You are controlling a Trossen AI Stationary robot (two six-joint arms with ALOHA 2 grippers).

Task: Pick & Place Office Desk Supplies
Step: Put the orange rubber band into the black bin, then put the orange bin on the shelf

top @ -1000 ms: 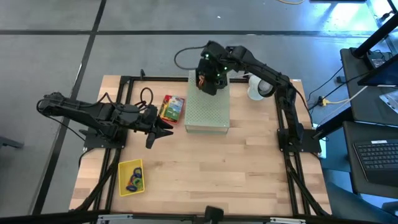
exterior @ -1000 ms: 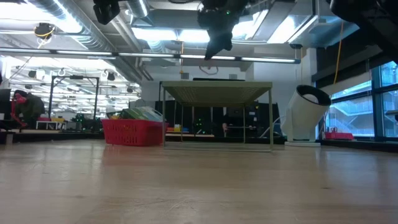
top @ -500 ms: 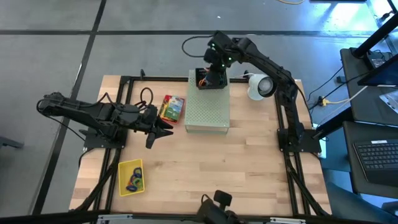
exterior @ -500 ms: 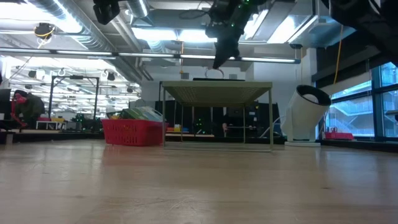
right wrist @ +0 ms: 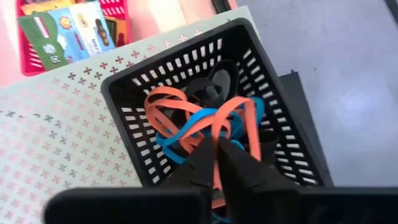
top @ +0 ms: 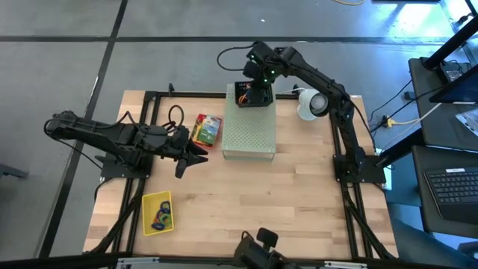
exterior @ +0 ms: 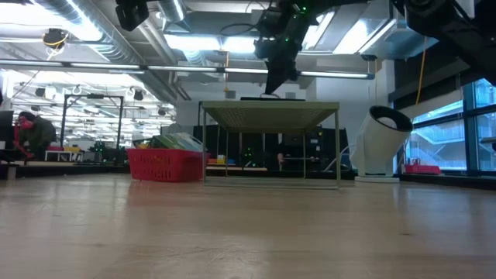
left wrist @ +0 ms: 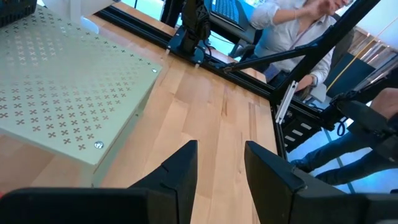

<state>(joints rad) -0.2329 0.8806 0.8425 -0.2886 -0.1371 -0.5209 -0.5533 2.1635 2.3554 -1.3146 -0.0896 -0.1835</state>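
The right claw [right wrist: 217,149], nearly closed, pinches an orange rubber band [right wrist: 214,134] over the black basket [right wrist: 134,102].

right gripper [top: 254,88] over black basket [top: 254,95] on pale green box [top: 249,128]; left gripper [top: 196,155] beside red tray [top: 207,129]; yellow tray [top: 157,212] near front-left.

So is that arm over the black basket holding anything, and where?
The right gripper pinches a strand of an orange rubber-band loop over the black mesh basket.
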